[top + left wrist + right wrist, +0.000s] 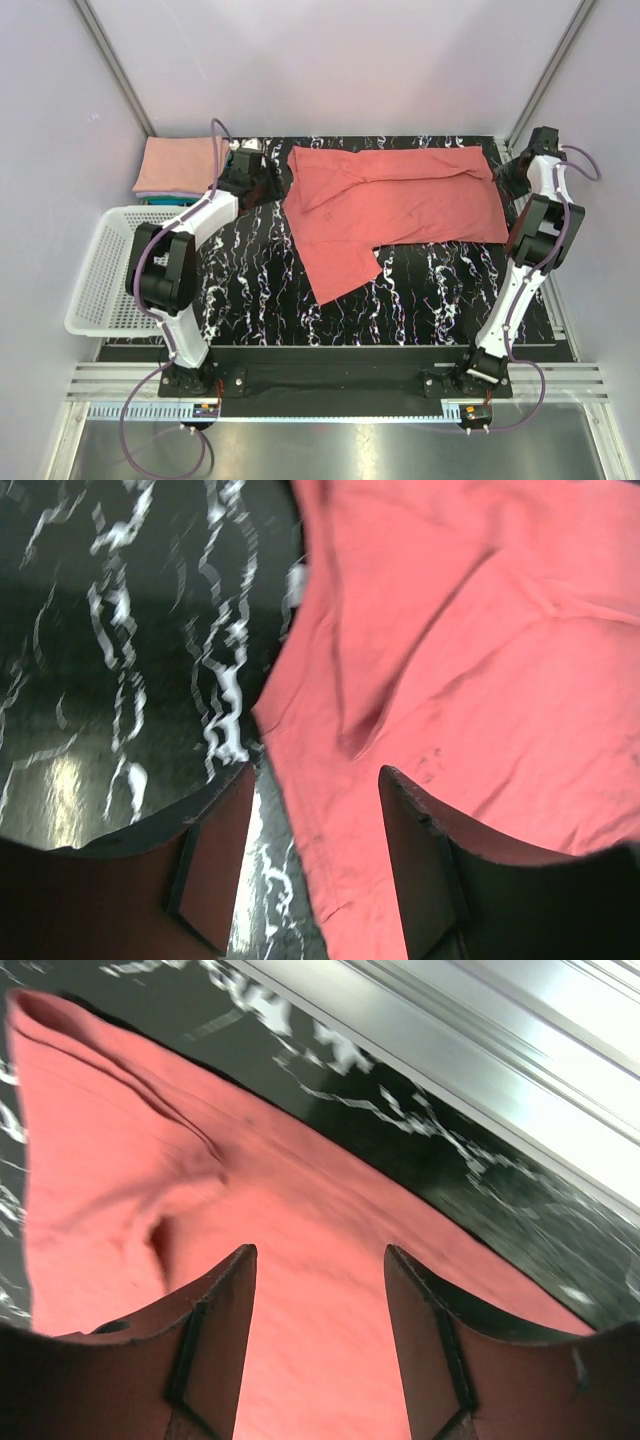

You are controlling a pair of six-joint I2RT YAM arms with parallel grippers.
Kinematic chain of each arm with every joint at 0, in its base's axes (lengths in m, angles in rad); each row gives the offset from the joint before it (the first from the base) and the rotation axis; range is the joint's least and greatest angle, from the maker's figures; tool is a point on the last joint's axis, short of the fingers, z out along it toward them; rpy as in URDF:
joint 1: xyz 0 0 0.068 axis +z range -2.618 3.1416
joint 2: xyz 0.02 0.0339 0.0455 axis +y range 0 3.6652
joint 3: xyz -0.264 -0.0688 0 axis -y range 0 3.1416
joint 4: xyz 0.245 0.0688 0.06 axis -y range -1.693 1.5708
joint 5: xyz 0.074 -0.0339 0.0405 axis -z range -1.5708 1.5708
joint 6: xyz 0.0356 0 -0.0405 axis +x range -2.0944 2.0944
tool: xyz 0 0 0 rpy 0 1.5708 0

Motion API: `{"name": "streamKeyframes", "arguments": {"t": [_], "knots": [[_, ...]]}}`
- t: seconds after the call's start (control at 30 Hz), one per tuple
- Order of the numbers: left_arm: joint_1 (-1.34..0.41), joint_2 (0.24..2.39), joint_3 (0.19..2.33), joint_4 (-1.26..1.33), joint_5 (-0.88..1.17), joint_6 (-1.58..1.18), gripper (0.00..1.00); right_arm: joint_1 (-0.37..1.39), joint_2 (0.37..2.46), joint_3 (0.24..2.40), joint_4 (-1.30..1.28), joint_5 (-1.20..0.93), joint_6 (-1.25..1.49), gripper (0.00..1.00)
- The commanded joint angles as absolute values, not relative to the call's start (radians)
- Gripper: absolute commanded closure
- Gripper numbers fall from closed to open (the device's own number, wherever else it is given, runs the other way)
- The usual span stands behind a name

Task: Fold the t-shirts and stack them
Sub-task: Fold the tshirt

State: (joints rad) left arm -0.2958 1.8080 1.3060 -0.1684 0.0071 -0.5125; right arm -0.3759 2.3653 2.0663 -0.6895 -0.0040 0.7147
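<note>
A coral-red t-shirt [390, 205] lies spread, partly folded, across the back of the black marbled table [420, 290], one part hanging toward the front centre. My left gripper [272, 185] is open at the shirt's left edge; in the left wrist view the edge of the shirt [440, 680] runs between the open fingers [420, 865]. My right gripper [503, 178] is open over the shirt's right edge; in the right wrist view the red cloth [300, 1260] fills the gap between the fingers. A folded stack, salmon pink over teal [178, 168], sits at the back left.
A white mesh basket [105, 270] stands on the table's left side. White walls close in the back and sides. A metal rail [480, 1070] runs along the table's right edge.
</note>
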Motion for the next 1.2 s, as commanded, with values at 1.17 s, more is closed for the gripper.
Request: {"name": "streamKeyframes", "arguments": {"t": [1.17], "knots": [[-0.393, 1.917, 1.212, -0.363, 0.054, -0.79, 0.47, -0.396, 2.057, 1.738, -0.908, 0.175, 0.66, 0.44]]}}
